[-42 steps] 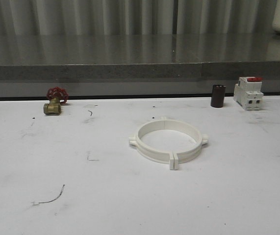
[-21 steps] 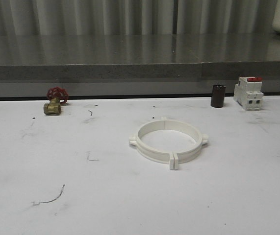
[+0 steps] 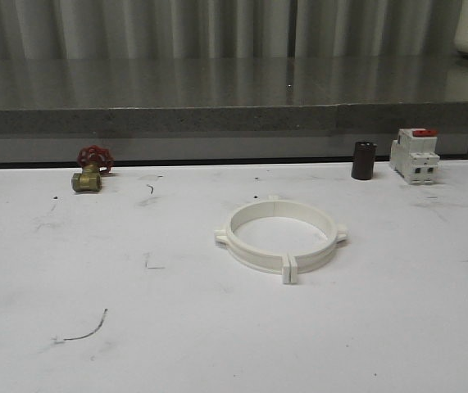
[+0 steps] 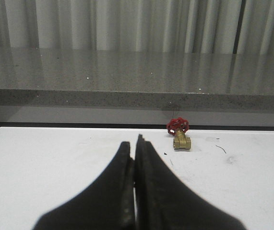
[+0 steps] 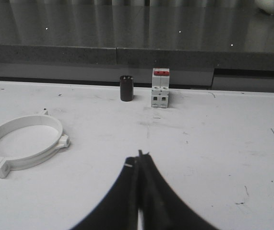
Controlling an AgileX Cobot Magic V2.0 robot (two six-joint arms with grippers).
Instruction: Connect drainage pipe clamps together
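Note:
The two white drainage pipe clamps lie flat on the white table as one closed ring, their end tabs meeting at the near side and the far side. In the right wrist view the same ring lies well off to one side of my right gripper, which is shut with nothing in it. My left gripper is shut too, empty, over bare table short of the brass valve. Neither gripper touches the ring.
A brass valve with a red handwheel stands at the back left. At the back right stand a dark cylinder and a white breaker with a red top. A grey ledge runs behind the table.

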